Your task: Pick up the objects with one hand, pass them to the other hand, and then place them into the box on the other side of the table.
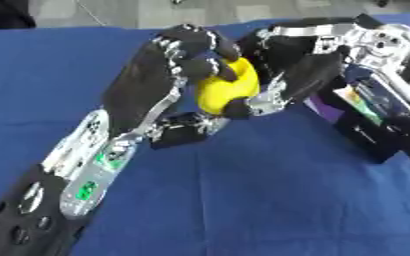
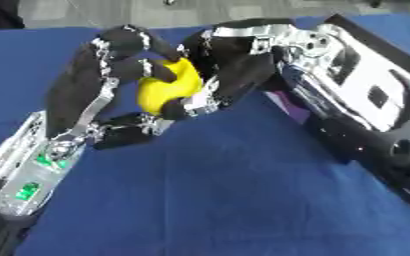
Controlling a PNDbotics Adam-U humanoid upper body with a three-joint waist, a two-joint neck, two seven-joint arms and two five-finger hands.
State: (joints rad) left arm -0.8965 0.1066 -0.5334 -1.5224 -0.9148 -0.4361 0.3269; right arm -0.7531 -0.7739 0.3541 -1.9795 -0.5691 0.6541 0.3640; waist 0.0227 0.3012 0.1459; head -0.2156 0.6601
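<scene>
No writing is showing legibly anywhere (only blurred colour on a box (image 1: 359, 107) sitting at three o'clock, partly hidden behind the right arm). The left hand (image 1: 160, 75) and right hand (image 1: 292, 65) are both curling round a yellow object (image 1: 226, 87), meeting above the blue table (image 1: 261, 200), near twelve o'clock.

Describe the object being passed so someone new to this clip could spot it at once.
Start at the blue table cloth and follow the two black-and-silver arms to where they meet above it. Between the left hand and right hand sits a rounded yellow object, fingers of both curled on it. It is the only bright yellow thing there.
</scene>
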